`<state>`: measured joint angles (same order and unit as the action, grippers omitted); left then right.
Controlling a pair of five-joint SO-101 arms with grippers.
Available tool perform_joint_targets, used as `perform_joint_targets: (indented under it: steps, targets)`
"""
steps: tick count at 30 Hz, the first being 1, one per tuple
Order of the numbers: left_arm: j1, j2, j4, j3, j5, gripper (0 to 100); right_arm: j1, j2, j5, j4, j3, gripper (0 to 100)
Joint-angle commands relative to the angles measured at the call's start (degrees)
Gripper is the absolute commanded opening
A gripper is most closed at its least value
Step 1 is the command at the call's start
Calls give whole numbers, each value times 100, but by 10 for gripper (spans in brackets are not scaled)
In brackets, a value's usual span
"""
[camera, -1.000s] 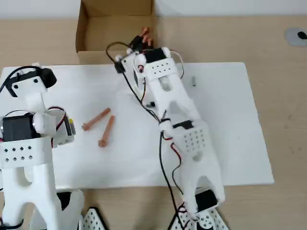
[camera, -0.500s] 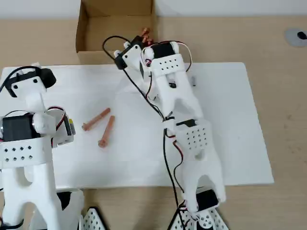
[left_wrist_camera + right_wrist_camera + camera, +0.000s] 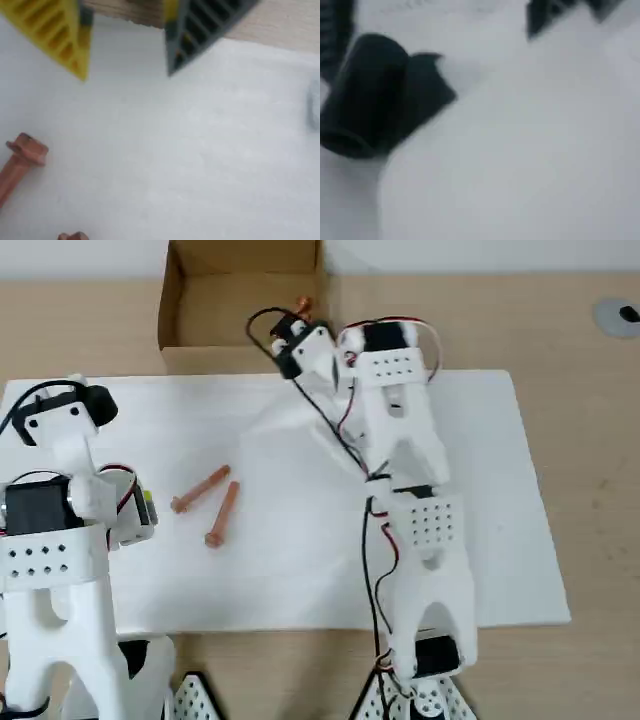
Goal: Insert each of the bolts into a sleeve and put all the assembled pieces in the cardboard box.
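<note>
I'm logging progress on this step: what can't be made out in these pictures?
High view: the right claw is covered by its arm's housing and wires, so open or shut is unclear.
High view: the copper piece by the cardboard box is too small to tell whether it is assembled.
Right wrist view: blur leaves the dark cylinder unidentifiable.
Left wrist view: the edge cuts off the bolt.

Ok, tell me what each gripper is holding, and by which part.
Left gripper: nothing, jaws open over the white mat. Right gripper: no bolt shows in its wrist view; the grip is hidden.
</note>
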<state>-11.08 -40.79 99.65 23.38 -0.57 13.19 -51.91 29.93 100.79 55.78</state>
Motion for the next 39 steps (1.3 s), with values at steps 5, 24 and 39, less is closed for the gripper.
perform_joint_targets:
  steps: [5,24,39]
  targets:
    - [-79,-57,62,-290,9,112,-75,136,545,-79,321,334]
    - [-88,-57,62,-290,9,111,-31,-1068,844,-229,840,333]
    - [-88,-57,62,-290,18,111,171,-1077,765,0,277,211]
